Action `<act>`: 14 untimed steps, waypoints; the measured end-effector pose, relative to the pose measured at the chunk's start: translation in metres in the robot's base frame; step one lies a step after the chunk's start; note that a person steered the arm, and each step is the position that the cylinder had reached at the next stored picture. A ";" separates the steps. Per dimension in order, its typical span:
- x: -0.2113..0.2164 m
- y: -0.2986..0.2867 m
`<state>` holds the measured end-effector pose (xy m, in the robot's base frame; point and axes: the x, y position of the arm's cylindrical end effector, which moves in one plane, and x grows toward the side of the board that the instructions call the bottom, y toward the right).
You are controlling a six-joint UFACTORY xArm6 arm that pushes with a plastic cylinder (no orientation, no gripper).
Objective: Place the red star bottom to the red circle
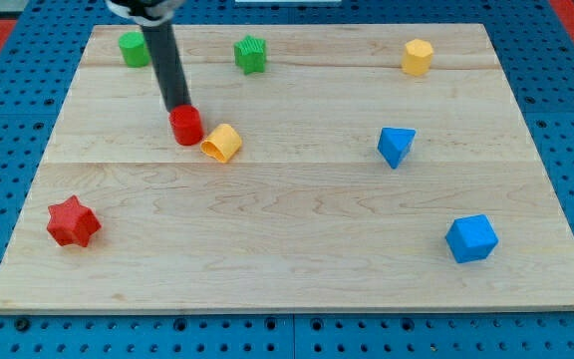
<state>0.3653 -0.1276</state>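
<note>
The red star [73,221] lies near the board's lower left corner. The red circle [185,126] stands in the upper left part of the board, well up and to the right of the star. My tip [179,106] is at the circle's top edge, touching or just behind it. A yellow block [222,143] rests against the circle's lower right side.
A green block [134,49] and a green star [251,54] sit along the top edge. A yellow hexagon [418,57] is at the top right. A blue triangle [396,147] and a blue block [471,238] are on the right. The wooden board [297,269] lies on a blue pegboard.
</note>
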 end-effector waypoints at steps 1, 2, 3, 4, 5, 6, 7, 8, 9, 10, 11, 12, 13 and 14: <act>0.006 -0.053; 0.032 -0.141; 0.114 -0.153; 0.144 -0.135; 0.146 -0.098; 0.143 -0.076; 0.172 -0.116; 0.208 -0.146; 0.225 -0.110; 0.202 -0.075; 0.183 -0.055; 0.177 -0.039; 0.173 -0.035; 0.189 -0.034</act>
<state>0.5544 -0.1613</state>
